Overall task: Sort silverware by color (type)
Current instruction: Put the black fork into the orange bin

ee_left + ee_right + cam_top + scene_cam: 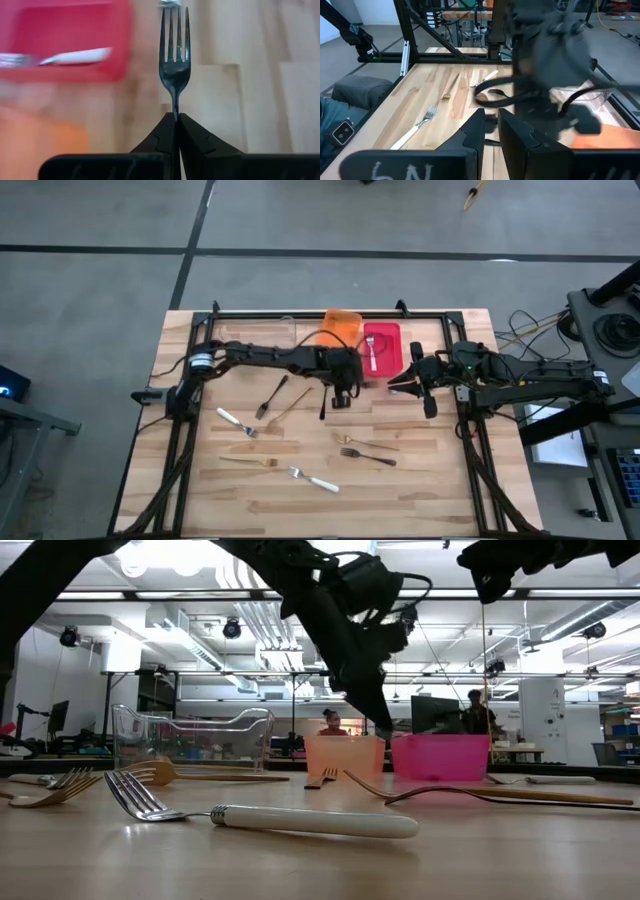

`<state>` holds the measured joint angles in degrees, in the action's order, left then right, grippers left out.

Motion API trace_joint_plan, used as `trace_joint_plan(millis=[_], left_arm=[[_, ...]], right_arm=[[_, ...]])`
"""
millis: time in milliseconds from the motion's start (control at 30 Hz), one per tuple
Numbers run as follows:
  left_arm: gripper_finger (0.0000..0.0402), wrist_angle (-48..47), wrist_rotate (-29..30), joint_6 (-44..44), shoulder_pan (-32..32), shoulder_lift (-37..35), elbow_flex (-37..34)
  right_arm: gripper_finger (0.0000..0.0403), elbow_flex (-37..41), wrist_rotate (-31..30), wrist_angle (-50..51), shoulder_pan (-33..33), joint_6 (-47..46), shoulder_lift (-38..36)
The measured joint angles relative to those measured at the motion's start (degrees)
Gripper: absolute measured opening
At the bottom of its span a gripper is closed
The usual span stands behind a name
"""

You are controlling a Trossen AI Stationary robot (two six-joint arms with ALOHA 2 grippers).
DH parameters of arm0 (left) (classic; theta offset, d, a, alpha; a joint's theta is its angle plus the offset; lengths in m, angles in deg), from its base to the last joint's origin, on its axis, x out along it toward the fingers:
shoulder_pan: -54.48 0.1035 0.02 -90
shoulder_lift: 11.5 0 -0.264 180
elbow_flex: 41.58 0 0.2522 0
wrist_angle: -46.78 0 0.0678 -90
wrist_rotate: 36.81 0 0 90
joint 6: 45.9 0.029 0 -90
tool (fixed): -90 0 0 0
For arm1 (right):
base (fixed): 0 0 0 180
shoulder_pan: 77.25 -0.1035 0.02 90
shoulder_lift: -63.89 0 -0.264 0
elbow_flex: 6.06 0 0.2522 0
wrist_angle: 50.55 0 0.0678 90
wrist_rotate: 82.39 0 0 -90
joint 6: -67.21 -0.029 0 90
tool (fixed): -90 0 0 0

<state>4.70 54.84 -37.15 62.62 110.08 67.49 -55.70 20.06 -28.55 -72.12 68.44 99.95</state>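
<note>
Wooden desk (pixel 420 480), far edge: left claw (pixel 176 116) clamped fully on black fork (pixel 174 55) by its neck; thin grip may let it pivot and miss the bins. Right claw (pixel 408 383) slightly parted, empty

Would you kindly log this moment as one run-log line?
left gripper: jaws shut on black fork, near red bin | right gripper: waiting beside red bin | forks remain on table

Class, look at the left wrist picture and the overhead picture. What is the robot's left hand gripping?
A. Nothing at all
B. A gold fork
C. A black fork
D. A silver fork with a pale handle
C: the left hand is shut on the stem of a slim dark black fork, tines pointing away, beside the red plastic bin.
</note>
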Motion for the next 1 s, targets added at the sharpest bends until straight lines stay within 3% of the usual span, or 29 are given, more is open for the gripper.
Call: trace_joint_plan(millis=[533, 1000], left_arm=[[0.0000, -0.7, 8.4, -13.8, 10.0, -4.6, 0.2], [0.0000, 5.0, 9.1, -27.9, 18.1, -2.4, 0.2]], right_arm=[[0.0043, 0.0, 0.0, 0.3, 0.0, -0.3, -0.1], [0.0043, 0.0, -0.5, 2.6, 0.0, -1.2, 0.0]])
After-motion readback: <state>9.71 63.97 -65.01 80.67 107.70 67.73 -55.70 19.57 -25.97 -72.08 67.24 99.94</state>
